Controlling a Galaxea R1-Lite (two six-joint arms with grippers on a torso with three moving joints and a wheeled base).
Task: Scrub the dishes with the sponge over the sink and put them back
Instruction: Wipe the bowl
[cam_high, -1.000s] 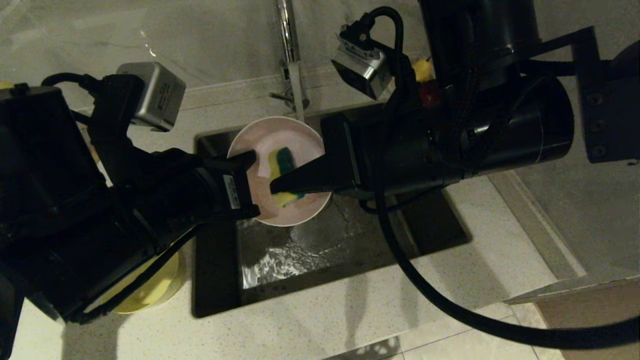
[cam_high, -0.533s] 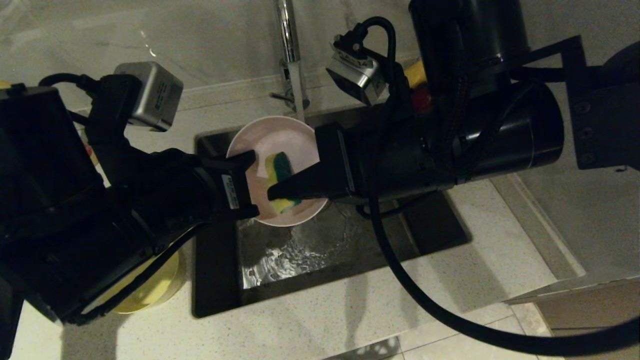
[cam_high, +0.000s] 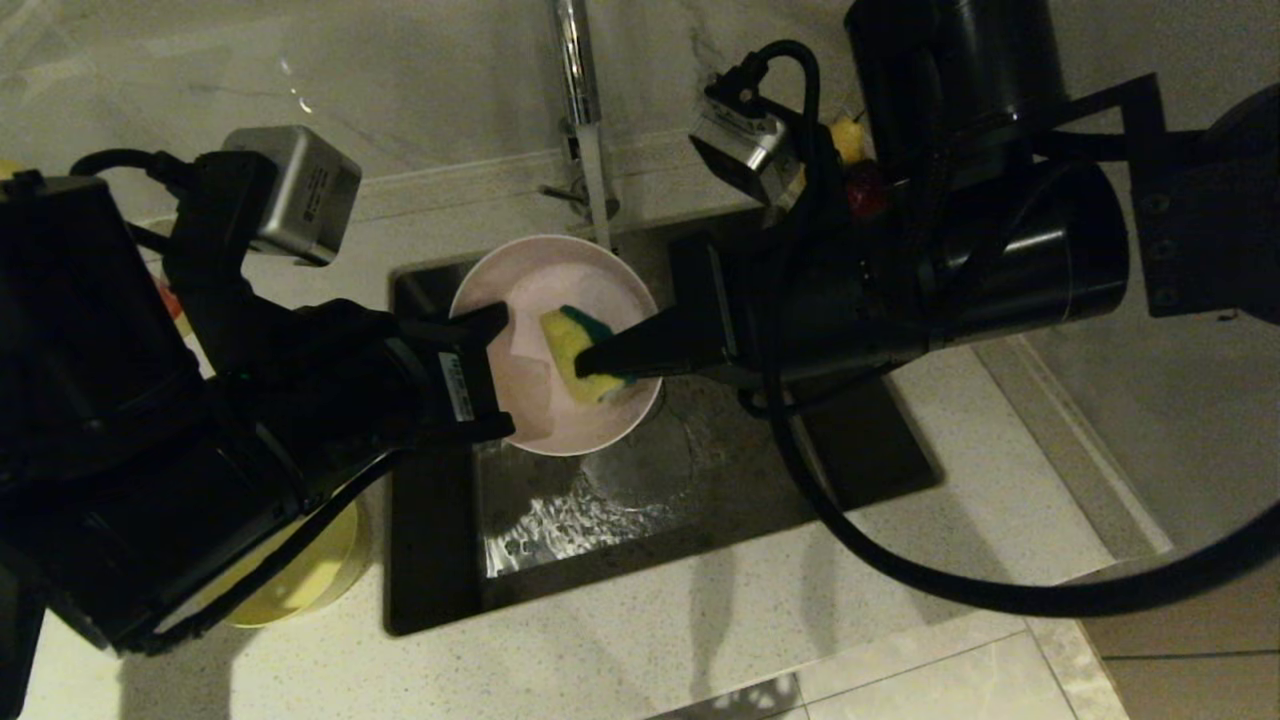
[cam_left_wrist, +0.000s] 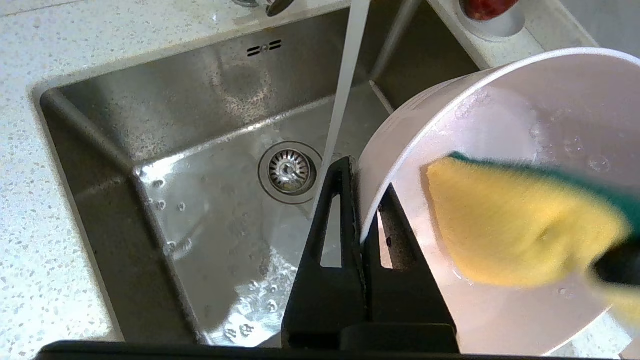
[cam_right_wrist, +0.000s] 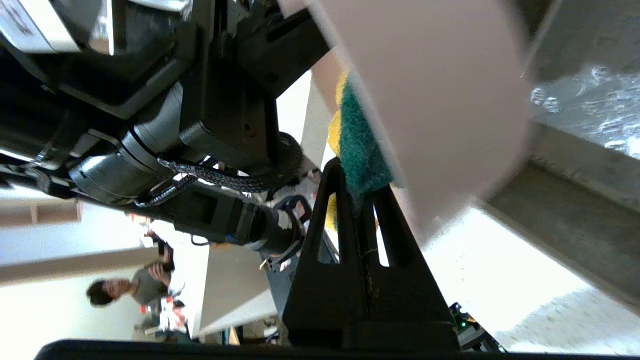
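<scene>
While water runs from the tap (cam_high: 578, 90) into the sink (cam_high: 640, 500), the left gripper (cam_left_wrist: 361, 200) is clamped tight on the rim of the pink bowl (cam_high: 540, 300), one finger inside the wall and one outside, holding the bowl tilted above the basin. The drain strainer (cam_left_wrist: 287, 170) lies below and just beyond the left gripper's tips. The right gripper (cam_high: 590, 365) reaches into the bowl from the opposite side, closed on the sponge (cam_high: 575, 345); the green scouring layer faces the bowl's inner wall and the yellow foam faces away from it. In the left wrist view the sponge is blurred and lies against the bowl's interior, just beside the left gripper's inner finger. Droplets cling to the bowl's inside. A yellow bowl (cam_high: 300, 580) stands on the tabletop (cam_high: 650, 650) under the left arm, well behind the left gripper. A white saucer with red fruit (cam_left_wrist: 487, 12) sits on the tabletop past the sink's far edge.
</scene>
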